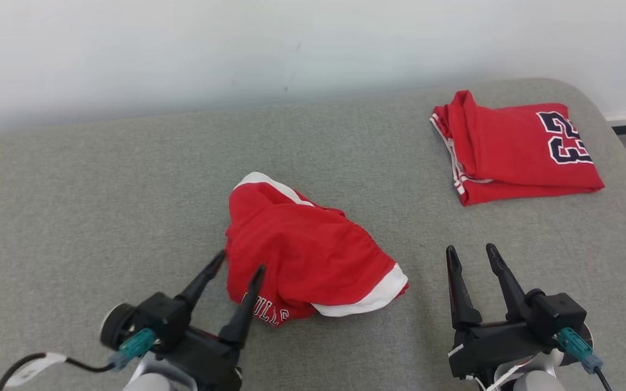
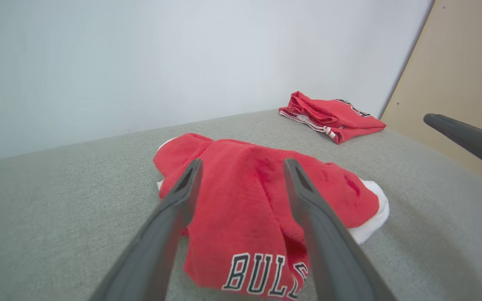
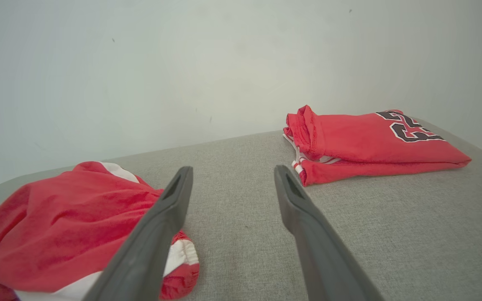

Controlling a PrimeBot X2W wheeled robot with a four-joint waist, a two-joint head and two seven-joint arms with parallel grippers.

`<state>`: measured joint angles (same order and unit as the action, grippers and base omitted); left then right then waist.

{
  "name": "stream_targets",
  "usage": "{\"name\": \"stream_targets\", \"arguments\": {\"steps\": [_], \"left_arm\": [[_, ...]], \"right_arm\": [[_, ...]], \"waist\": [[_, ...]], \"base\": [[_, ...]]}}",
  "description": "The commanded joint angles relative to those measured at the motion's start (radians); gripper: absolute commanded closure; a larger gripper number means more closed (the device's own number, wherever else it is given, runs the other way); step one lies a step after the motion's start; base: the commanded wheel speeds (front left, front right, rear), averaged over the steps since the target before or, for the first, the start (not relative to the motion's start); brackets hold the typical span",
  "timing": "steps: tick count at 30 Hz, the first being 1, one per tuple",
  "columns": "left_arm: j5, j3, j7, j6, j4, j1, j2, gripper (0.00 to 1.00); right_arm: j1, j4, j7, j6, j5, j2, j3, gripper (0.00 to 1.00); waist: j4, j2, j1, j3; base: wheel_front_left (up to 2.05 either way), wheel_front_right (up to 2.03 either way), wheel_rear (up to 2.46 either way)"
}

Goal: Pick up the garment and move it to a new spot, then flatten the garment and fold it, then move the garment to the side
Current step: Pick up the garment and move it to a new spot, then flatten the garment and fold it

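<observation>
The garment (image 1: pixel 305 250) is a crumpled pair of red shorts with white trim and dark lettering, lying in a heap at the middle of the grey padded surface (image 1: pixel 101 190). My left gripper (image 1: pixel 240 259) stands open at the heap's near-left edge, its fingers apart and holding nothing. In the left wrist view the garment (image 2: pixel 245 209) lies just beyond the spread fingers (image 2: pixel 174 209). My right gripper (image 1: pixel 469 251) is open, empty, over bare surface to the garment's right. The right wrist view has the garment (image 3: pixel 65 221) at lower left.
A folded red jersey (image 1: pixel 514 149) with a dark number lies at the far right of the surface, also visible as the jersey (image 3: pixel 370 142) and the jersey (image 2: pixel 333 116). A pale wall (image 1: pixel 237 43) runs behind. The surface's right edge curves off near the jersey.
</observation>
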<state>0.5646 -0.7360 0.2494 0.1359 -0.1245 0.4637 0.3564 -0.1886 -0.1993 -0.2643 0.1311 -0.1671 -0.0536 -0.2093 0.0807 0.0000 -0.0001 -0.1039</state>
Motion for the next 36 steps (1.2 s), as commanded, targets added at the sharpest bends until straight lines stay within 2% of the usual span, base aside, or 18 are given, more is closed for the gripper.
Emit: {"name": "stream_targets", "arguments": {"steps": [1,8,14,22,28,36], "left_arm": [[0.005,0.017,0.008,0.012,0.011,-0.029,0.008,0.0],[-0.025,0.174,0.014,0.095,0.11,-0.159,0.022,0.0],[-0.07,0.3,0.015,0.11,0.166,-0.274,-0.01,0.0],[-0.138,0.444,0.015,0.086,0.18,-0.378,-0.085,0.0],[-0.177,0.496,0.015,0.046,0.17,-0.406,-0.124,0.0],[-0.22,0.54,0.015,-0.005,0.155,-0.407,-0.171,0.0]], "right_arm": [[0.016,0.0,-0.002,-0.001,0.002,-0.001,0.002,0.0],[0.031,-0.005,-0.002,-0.001,-0.005,-0.007,0.003,0.0],[0.033,-0.016,-0.002,-0.001,-0.008,-0.014,0.008,0.0],[0.024,-0.073,0.004,-0.001,-0.034,-0.028,-0.008,0.0],[0.011,-0.113,0.011,-0.001,-0.053,-0.039,-0.024,0.0],[-0.053,-0.192,0.079,-0.001,-0.085,-0.082,-0.071,0.0]], "waist": [[-0.015,0.0,0.0001,0.011],[-0.043,0.0,0.0001,0.019],[-0.064,0.0,0.0001,0.017],[-0.093,0.0,0.0001,0.021],[-0.113,0.0,0.0001,0.026],[-0.138,0.0,0.0001,0.021]], "base": [[0.0,0.0,0.0],[0.0,0.0,0.0],[0.0,0.0,0.0],[0.0,0.0,0.0],[0.0,0.0,0.0],[0.0,0.0,0.0]]}}
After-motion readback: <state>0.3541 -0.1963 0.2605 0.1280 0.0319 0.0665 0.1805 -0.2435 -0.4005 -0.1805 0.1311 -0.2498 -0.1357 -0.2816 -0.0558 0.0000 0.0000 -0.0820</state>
